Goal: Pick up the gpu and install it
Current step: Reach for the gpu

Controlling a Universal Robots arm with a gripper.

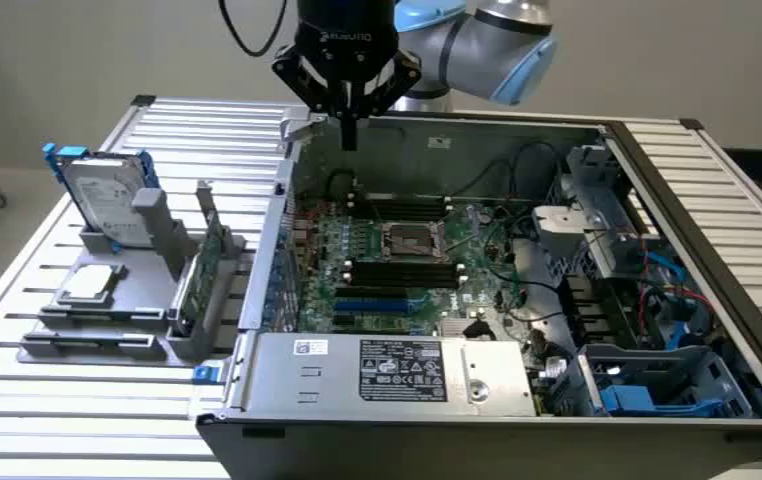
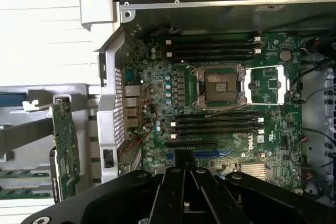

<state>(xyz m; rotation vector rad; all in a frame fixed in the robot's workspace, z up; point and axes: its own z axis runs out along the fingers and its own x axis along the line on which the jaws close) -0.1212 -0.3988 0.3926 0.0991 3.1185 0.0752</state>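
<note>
While the end effector (image 1: 349, 138) hangs empty and pressed together above the open computer case (image 1: 488, 140), the gpu (image 2: 65, 145) stands on edge in a grey rack (image 1: 154, 230) well below it, to the exterior view's left.

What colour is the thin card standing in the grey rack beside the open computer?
Green: the flat gpu circuit board shows best in the wrist view.

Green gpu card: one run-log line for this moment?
gripper: shut, empty, above open black computer case | green gpu card: upright in grey rack, untouched
</note>
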